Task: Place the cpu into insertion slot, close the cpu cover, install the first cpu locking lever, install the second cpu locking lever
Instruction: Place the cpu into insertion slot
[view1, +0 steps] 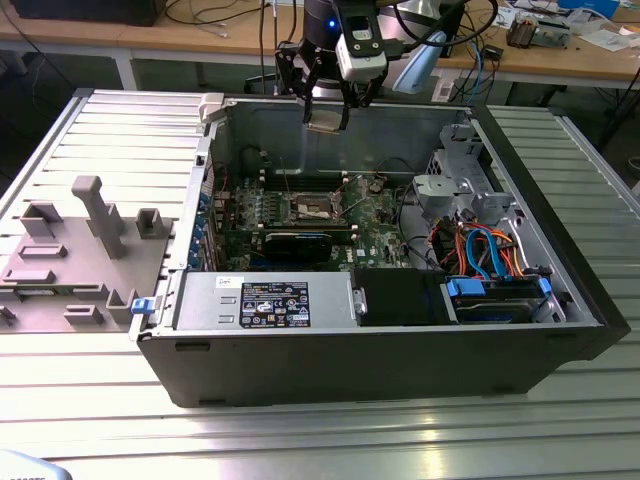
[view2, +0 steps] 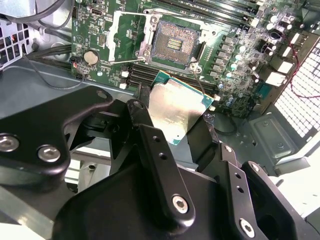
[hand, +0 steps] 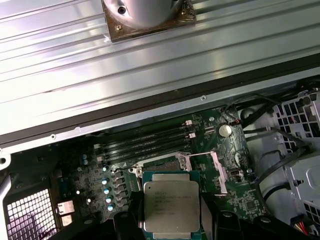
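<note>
The black gripper (view1: 328, 108) hangs just above the big open grey metal computer case (view1: 300, 370), over one of its walls. Its two black fingers (view2: 150, 145) are squeezed in on the cpu (view2: 177, 110) - a small flat square chip with a shiny silver-grey top and a green edge. One finger is on each side, and the chip is up in the air, touching nothing else.

Down inside the case lies the green motherboard (view2: 95, 35). On it is the insertion slot (view2: 176, 44), a small square socket with a dark middle and a silver rim. The socket has no chip in it. The cpu cover (view2: 114, 35), a thin silver metal frame, is flipped open beside the socket.

In the first wrist view the chip's top (hand: 171, 205) has lines of small print. A black-and-white label (view1: 275, 303) sits on a silver box inside the case - its writing is too small to read. The case rests on a ribbed metal bench (view1: 300, 440).
</note>
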